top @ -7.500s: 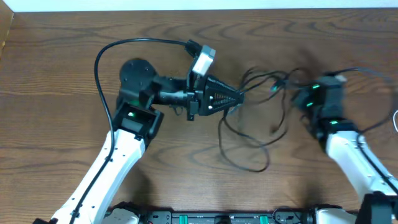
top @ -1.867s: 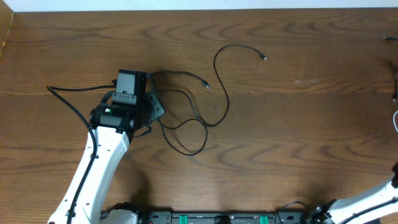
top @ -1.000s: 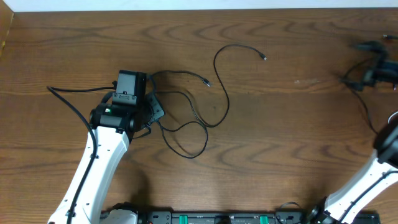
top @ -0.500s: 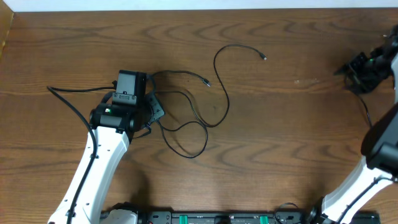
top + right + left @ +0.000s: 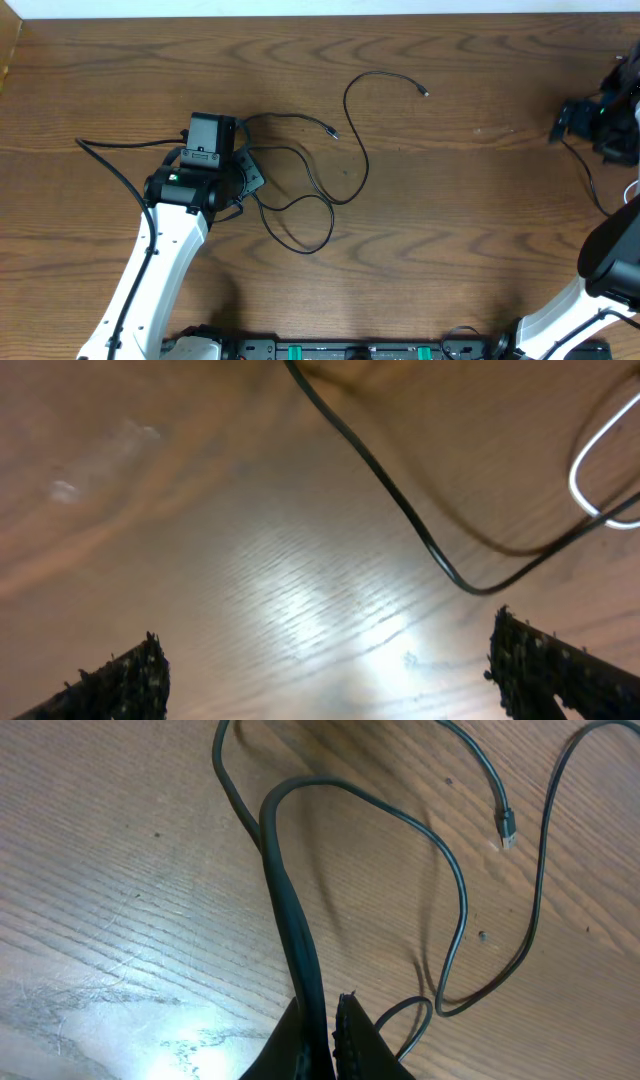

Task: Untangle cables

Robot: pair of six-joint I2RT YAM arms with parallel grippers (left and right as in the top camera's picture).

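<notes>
A brown wooden table (image 5: 480, 230) with strong grain fills the overhead view, and a pale strip (image 5: 300, 8) runs along its far edge. Nothing more of the room shows. There are two arms, one to each side.

On the left, the left arm (image 5: 165, 250) reaches up the table. Its left claw (image 5: 335, 1020) is pinched tight on a black cable (image 5: 288, 900) that rises from the fingers, arches over and drops back in a loop. That cable belongs to the loose bunch of black cables (image 5: 345, 201) spread on the wood just right of the claw, left of centre. Two plug ends show there: a near plug (image 5: 333, 133) and a far plug (image 5: 425, 92). I cannot tell how many separate cables make up the bunch.

At the far right, the right arm (image 5: 610, 250) bends in from the edge. The right claw (image 5: 325, 640) hangs with its fingers spread wide and nothing between them. A black lead hangs by it, and on the wood below lies one white cable (image 5: 574, 478), curled at the table's right edge.

Compared with half a second ago, the left arm and the bunch lie just as they did. The right claw has swung a little and sits blurred. Seven and a half seconds back, both claws were on either side of a tangle at mid-table.
</notes>
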